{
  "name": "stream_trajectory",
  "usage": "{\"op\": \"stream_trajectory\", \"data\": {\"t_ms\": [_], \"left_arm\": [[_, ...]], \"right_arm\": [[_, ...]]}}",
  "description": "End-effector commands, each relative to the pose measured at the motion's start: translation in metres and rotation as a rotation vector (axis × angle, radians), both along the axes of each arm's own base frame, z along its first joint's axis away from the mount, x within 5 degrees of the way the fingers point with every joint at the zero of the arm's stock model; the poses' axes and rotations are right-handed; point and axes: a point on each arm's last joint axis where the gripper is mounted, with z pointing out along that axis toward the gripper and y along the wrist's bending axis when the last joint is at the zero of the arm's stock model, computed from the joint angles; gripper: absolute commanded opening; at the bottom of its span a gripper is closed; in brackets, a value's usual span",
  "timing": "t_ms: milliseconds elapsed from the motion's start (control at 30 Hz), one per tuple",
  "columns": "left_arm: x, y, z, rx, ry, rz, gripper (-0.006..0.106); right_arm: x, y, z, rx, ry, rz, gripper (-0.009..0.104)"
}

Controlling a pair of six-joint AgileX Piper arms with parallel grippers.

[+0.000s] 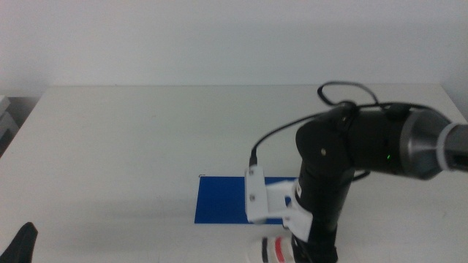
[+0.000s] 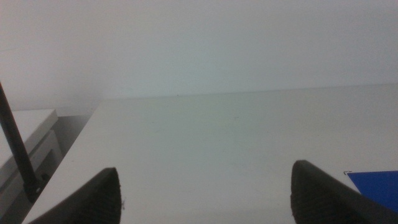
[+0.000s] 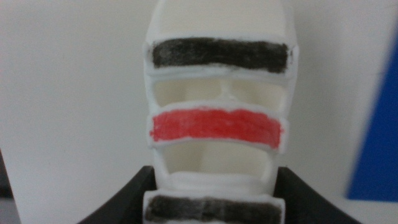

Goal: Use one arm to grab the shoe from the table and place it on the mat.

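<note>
a: white shoe (image 3: 219,118) w/ black, red and black straps fills the right wrist view. right gripper (image 3: 214,199) has a dark jaw on each side of it near one end, both pressed against its sides, so it's pinching the shoe.

b: where's that in the middle view?

a: low, right of centre. right arm (image 1: 351,157) comes in from the right and bends down, wrist near the bottom edge. only a bit of the shoe (image 1: 276,250) shows there, under the white bracket (image 1: 265,201), red strap just visible. gripper itself is partly cut off by the bottom edge in that view.

b: shoe on the mat?

a: blue mat (image 1: 223,199) lies flat on the table (image 1: 146,139), and the shoe sits just on the near side of it, at the near edge. can't tell if it's touching the table or lifted. right wrist view shows a strip of blue mat (image 3: 376,130) just beside the shoe, white table between them.

b: left side?

a: left gripper (image 2: 205,196) waits at the bottom left corner of the middle view, only a dark tip (image 1: 20,245) shows. jaws spread wide, nothing between them, just table (image 2: 205,143). a corner of the mat (image 2: 376,186) shows past one jaw.
</note>
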Motion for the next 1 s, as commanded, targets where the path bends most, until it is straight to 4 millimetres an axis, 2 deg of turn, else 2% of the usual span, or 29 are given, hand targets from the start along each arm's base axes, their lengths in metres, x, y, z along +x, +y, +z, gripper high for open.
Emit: {"op": "stream_trajectory", "data": {"t_ms": [0,267,500,700,967], "left_arm": [[-0.001,0.000,0.006,-0.018,-0.087,0.001,0.094],[-0.001,0.000,0.006,-0.018,-0.087,0.001,0.094],[-0.001,0.000,0.006,-0.018,-0.087,0.001,0.094],[-0.001,0.000,0.006,-0.018,-0.087,0.001,0.094],[-0.001,0.000,0.006,-0.018,-0.087,0.001,0.094]], "right_arm": [[0.001,0.002,0.039,0.064,-0.077,-0.032,-0.004],[0.015,0.009,0.088,0.062,-0.122,-0.078,-0.004],[0.048,0.023,0.104,0.064,-0.175,-0.070,-0.004],[0.078,0.038,0.099,0.080,-0.200,-0.068,-0.004],[0.096,0.047,0.066,0.045,-0.166,-0.043,-0.004]]}}
